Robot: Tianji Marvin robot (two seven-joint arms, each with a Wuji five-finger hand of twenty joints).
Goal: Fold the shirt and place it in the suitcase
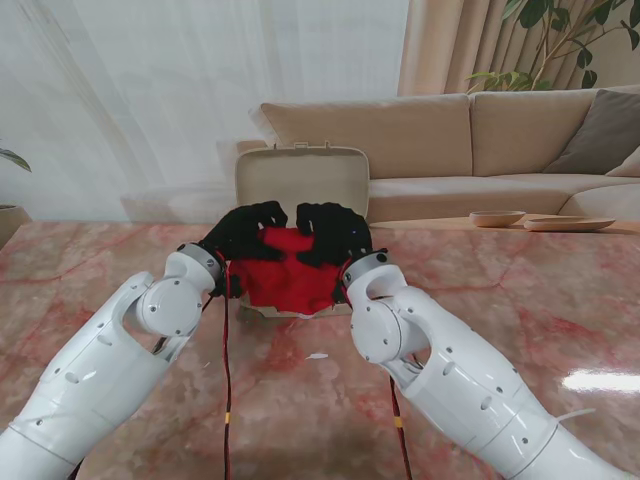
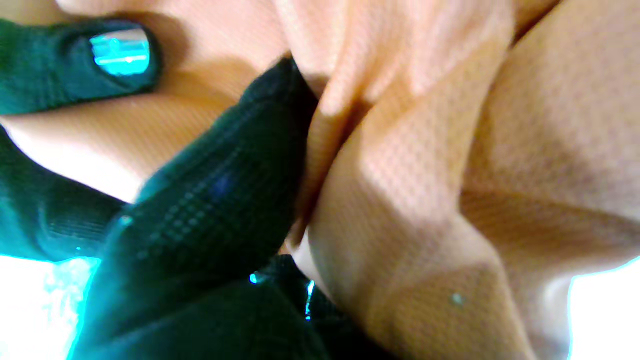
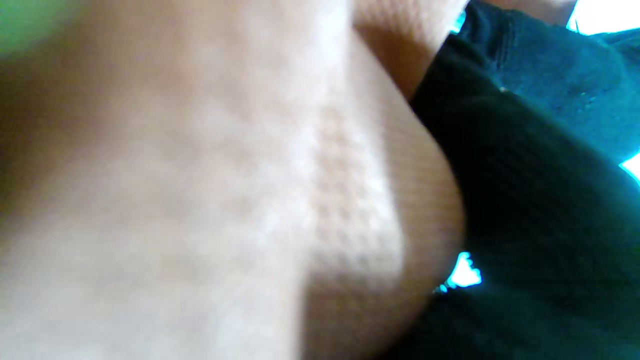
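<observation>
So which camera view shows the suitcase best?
The stand view: the suitcase shows its raised beige lid behind the red shirt. Both wrist views show only close fabric and black fingers, no suitcase.

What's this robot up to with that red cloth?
It is packing a shirt. Both the left hand and the right hand, in black gloves, are closed on a bunched red shirt and hold it at the open cream suitcase, whose lid stands upright behind the hands. The shirt sits over the case's near edge, on the marble table. From here I cannot tell whether it is fully inside yet. The wrist cameras show only fabric pressed against the gloved fingers.
</observation>
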